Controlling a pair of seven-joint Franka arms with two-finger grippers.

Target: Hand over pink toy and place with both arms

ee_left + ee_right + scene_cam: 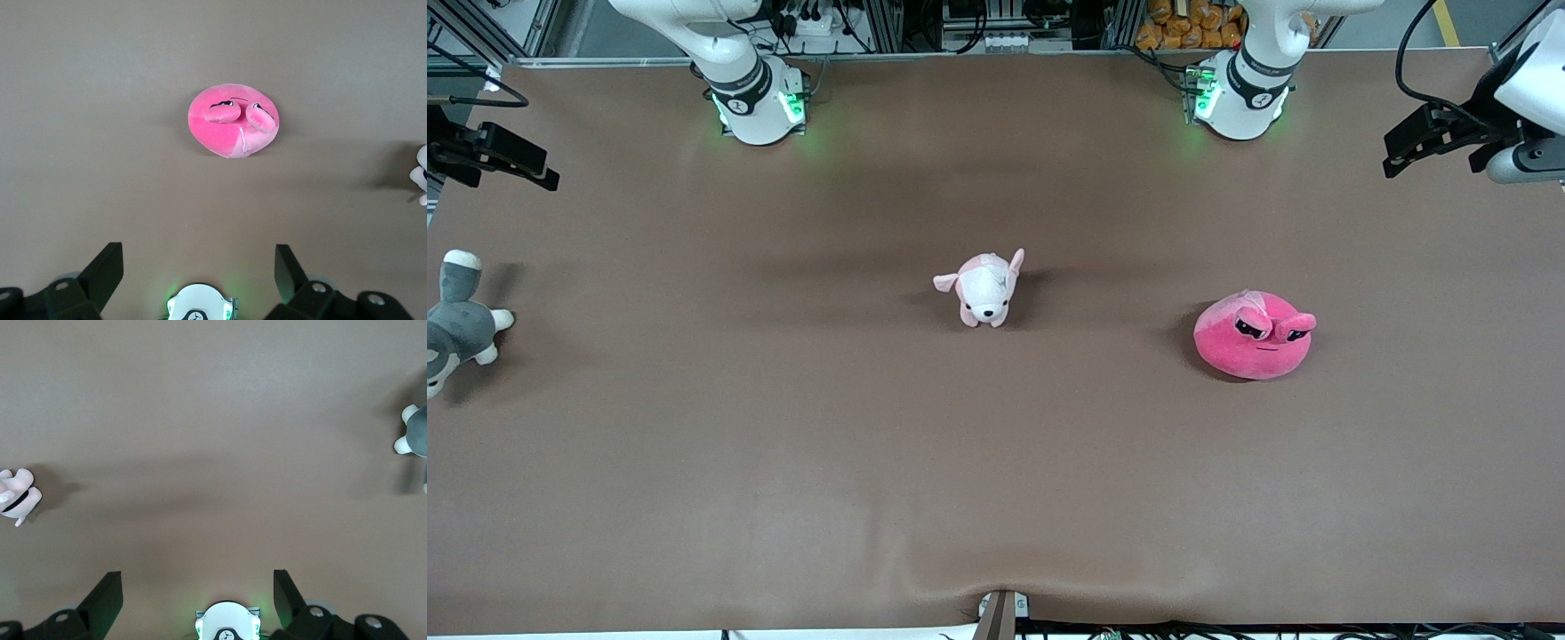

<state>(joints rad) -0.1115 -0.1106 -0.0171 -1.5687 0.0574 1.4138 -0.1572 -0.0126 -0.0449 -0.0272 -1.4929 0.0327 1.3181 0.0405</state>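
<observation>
**Pink toy sits alone, both arms up high**

The pink toy (1254, 336) sits on the brown table (783, 462), toward the left arm's end. Nothing is touching it. Its two sleepy eyes stick up on top.

The left gripper (199, 277) hangs high in the air over that end of the table. Its two black fingers (103, 272) are spread wide apart and hold nothing — the pink toy (233, 120) lies on the table below it.

The right gripper (197, 599) hangs high over the right arm's end of the table. Its fingers (104, 595) are wide apart too, with nothing between them.

A small puppy (985, 289) stands near the middle of the table, well apart from the pink toy. A grey plush animal (458, 324) lies at the table's edge — at the right arm's end.
</observation>
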